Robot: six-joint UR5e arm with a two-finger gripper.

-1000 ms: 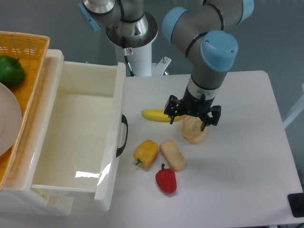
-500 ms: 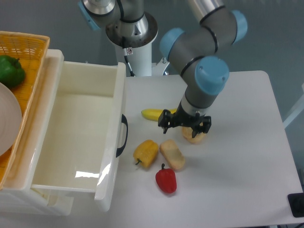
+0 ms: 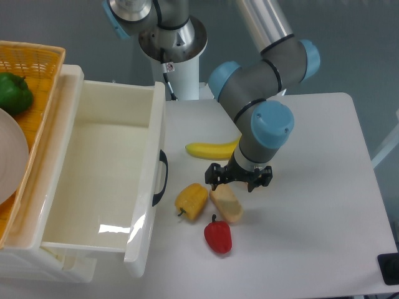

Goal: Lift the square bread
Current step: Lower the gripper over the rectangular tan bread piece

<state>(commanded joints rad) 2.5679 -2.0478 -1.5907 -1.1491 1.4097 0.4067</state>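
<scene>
The square bread [image 3: 228,205] is a pale-tan oblong block lying on the white table right of the yellow pepper [image 3: 192,200] and behind the red pepper [image 3: 218,237]. My gripper [image 3: 239,180] hangs just above the bread's far end, pointing down. Its dark fingers [image 3: 214,177] are spread apart and nothing sits between them. The wrist covers the table right behind the bread.
A banana [image 3: 209,150] lies behind the gripper, partly under the arm. A large white bin [image 3: 154,156] with a black handle stands at the left. Beside it an orange basket [image 3: 38,60] holds a green pepper [image 3: 14,92] and a white plate [image 3: 11,156].
The gripper has moved left and toward the front, from over a round tan bun to above the square bread. The arm now hides that bun.
</scene>
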